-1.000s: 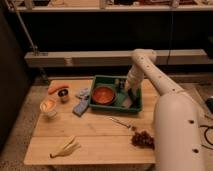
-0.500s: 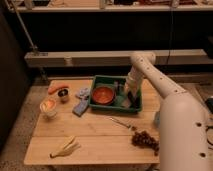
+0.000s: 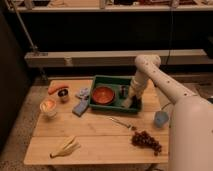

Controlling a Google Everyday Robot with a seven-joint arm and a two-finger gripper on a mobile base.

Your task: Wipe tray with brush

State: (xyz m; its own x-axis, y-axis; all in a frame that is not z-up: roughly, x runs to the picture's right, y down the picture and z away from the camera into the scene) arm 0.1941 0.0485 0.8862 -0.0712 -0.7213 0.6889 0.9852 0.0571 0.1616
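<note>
The dark green tray [image 3: 116, 108] sits at the back middle of the wooden table. In its left half stands a round red-orange bowl [image 3: 103, 95], and a dark part of my gripper shows to the right of the bowl. My gripper [image 3: 131, 98] reaches down into the tray's right end from the white arm. It is shut on the pale beige brush [image 3: 129, 103], which rests low on the tray floor near the front right corner. The arm's wrist hides the top of the brush.
Left of the tray lie a blue-grey sponge [image 3: 80, 106], a carrot [image 3: 57, 87], a small dark cup [image 3: 63, 95] and a white bowl [image 3: 48, 106]. A thin metal utensil [image 3: 122, 122], grapes [image 3: 146, 141], a blue cup [image 3: 161, 118] and a banana [image 3: 65, 146] lie in front.
The gripper with the brush has slid a little toward the tray's front right corner. The bowl has not moved.
</note>
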